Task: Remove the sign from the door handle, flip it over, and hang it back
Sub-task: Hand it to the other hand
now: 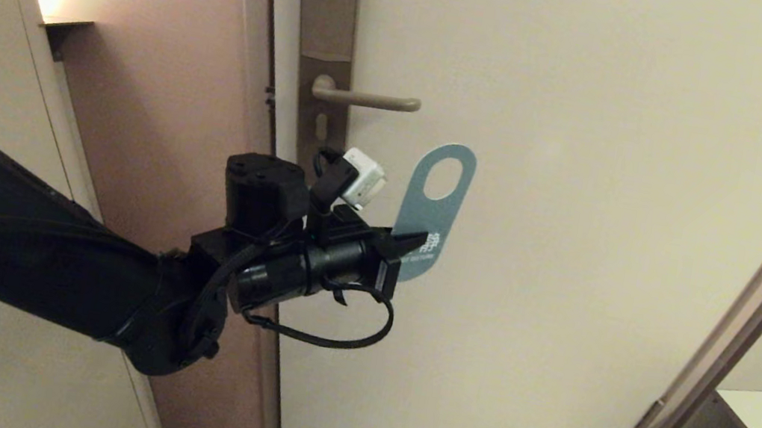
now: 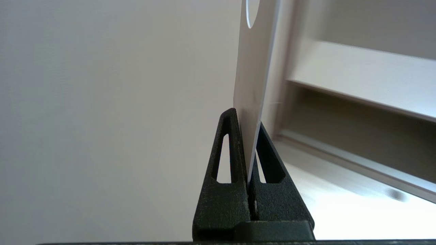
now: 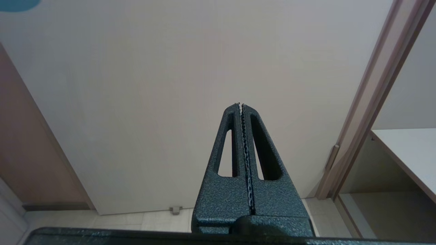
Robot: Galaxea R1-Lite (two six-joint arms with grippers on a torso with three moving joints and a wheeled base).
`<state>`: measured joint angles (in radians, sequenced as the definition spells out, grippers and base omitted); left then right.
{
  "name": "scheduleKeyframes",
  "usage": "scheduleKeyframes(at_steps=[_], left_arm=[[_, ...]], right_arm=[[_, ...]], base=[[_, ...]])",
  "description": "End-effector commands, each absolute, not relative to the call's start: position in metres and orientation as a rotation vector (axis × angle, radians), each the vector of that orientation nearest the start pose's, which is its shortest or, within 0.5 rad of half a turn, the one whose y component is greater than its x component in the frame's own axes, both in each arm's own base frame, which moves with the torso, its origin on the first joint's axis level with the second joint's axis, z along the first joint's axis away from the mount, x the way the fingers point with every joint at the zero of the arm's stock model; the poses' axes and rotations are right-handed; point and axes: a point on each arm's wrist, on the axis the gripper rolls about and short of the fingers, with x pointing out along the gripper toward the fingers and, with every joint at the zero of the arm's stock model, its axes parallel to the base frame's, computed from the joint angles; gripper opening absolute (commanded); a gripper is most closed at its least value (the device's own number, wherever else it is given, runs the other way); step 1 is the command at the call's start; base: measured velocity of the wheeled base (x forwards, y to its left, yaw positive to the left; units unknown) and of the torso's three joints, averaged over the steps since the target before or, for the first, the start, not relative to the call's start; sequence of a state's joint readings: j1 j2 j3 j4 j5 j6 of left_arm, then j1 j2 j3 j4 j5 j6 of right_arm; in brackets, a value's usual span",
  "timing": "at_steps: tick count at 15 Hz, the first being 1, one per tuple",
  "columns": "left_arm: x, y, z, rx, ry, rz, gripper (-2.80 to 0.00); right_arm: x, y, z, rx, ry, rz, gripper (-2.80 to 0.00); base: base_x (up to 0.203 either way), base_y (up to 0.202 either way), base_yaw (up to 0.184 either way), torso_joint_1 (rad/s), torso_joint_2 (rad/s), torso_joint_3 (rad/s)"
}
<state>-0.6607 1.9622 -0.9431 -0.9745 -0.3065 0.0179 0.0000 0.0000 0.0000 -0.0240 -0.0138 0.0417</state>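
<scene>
Before door (image 1: 568,272), sign (image 1: 436,211) in left claw (image 1: 414,243)

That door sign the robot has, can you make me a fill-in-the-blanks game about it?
1. The left gripper is shut on the ____.
2. The side of the sign seen from the head view is ____.
3. The door handle has ____ hanging on it.
4. The sign's oval hole is at its ____ end.

Missing words: sign; teal; nothing; top
</scene>
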Motion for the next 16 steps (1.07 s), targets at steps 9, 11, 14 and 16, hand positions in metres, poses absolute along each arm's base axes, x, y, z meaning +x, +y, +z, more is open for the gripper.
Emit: scheduleKeyframes(at_steps=[9, 11, 14, 16], left_arm=[[0.252, -0.239, 0.192, -0.133, 0.076, -1.365, -2.80], [0.254, -0.241, 0.186, -0.134, 0.105, -1.453, -2.80], [0.261, -0.246, 0.176, -0.131, 0.136, -1.548, -2.80], [0.266, -0.251, 0.173, -0.136, 0.145, -1.569, -2.80]], right_arm=[[-0.023, 0.000, 0.078, 0.042, -0.025, -0.013, -2.80], [-0.023, 0.000, 0.078, 0.042, -0.025, -0.013, -2.80], [-0.023, 0.000, 0.078, 0.037, -0.025, -0.009, -2.80], [-0.023, 0.000, 0.078, 0.034, -0.023, -0.007, -2.80]], base=[[0.000, 0.000, 0.000, 0.000, 0.00, 0.000], [0.000, 0.000, 0.000, 0.000, 0.00, 0.000], [0.000, 0.000, 0.000, 0.000, 0.00, 0.000], [0.000, 0.000, 0.000, 0.000, 0.00, 0.000]])
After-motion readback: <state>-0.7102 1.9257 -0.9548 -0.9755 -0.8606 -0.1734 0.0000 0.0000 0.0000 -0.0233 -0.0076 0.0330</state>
